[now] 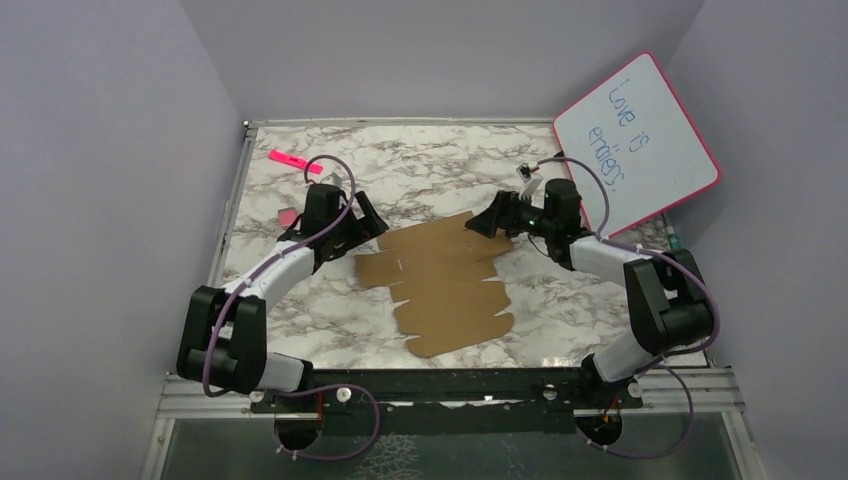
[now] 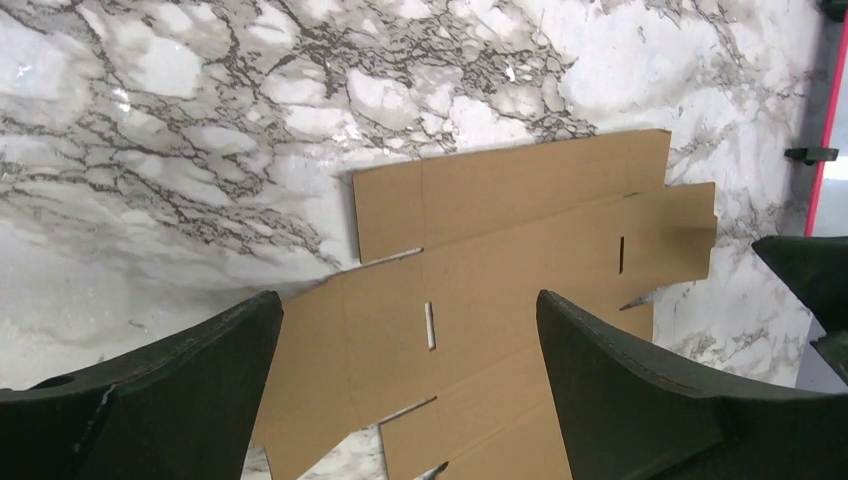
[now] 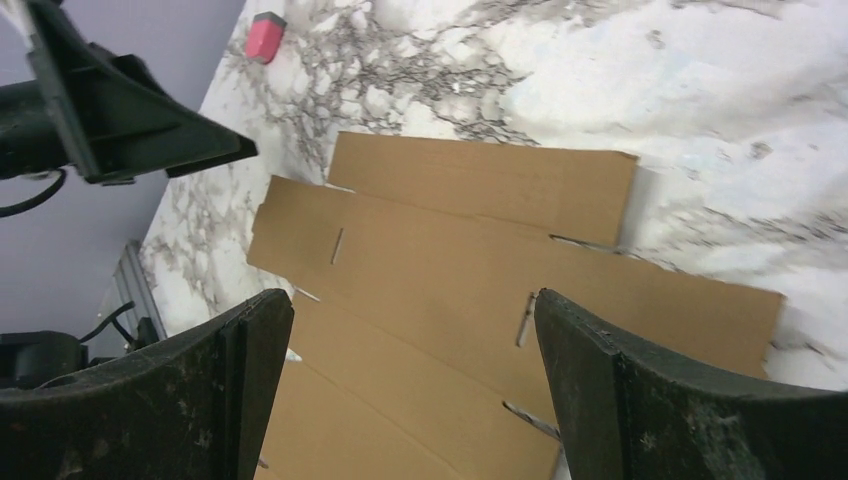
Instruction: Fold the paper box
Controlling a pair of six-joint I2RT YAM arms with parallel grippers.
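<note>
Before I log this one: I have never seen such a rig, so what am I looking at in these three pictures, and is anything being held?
Two robot arms are bolted at the near edge of a marble table. The wide picture comes from a fixed camera above and behind them; the other two come from a camera on each wrist, so the dark shapes at the bottom are that arm's own fingers. The left gripper and right gripper both stand open over the far corners of the paper box, a flat brown cardboard sheet, unfolded. Nothing is held. A pink-framed whiteboard leans at the right, and a pink marker lies far left.
</note>
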